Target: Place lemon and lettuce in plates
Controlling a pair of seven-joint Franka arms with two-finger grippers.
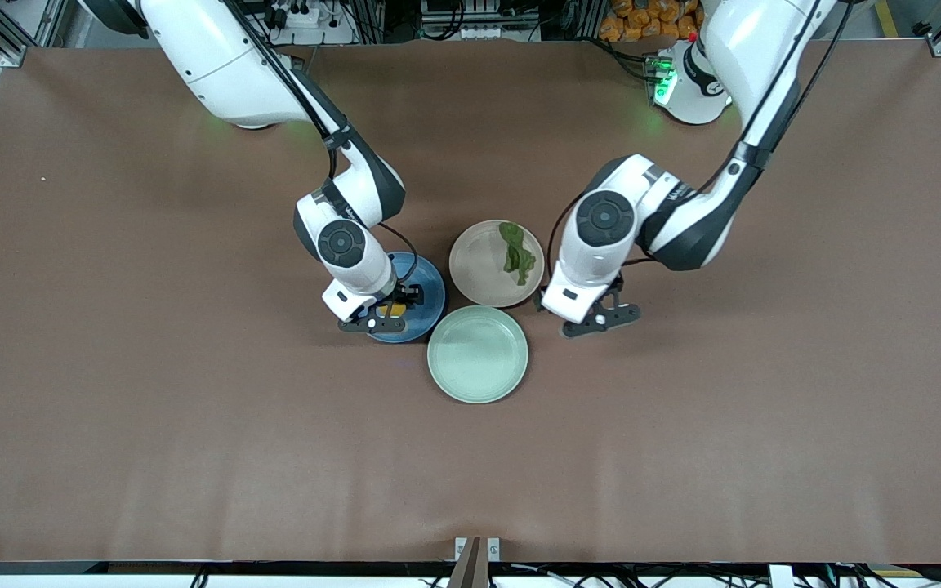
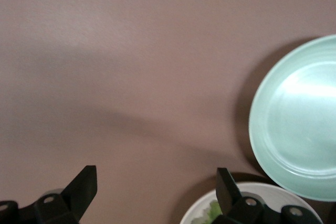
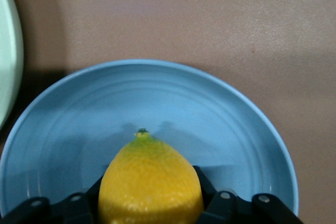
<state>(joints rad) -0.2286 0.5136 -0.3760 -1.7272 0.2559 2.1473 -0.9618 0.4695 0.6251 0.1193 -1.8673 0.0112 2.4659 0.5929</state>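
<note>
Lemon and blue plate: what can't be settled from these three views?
- Whether the lemon rests on the blue plate or hangs above it: the right wrist view's edge cuts off its underside; in the front view the right hand covers it.
- Most of the lettuce in the left wrist view: the left hand, open, and the edge hide it; it shows only in the front view, on the beige plate.

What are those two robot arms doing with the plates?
They are putting food onto plates. The right gripper holds the lemon between its fingers, over the blue plate. The lettuce already lies in the beige plate. The left gripper is open and holds nothing, over the table beside that plate. The mint-green plate, nearer the front camera, has nothing on it.
</note>
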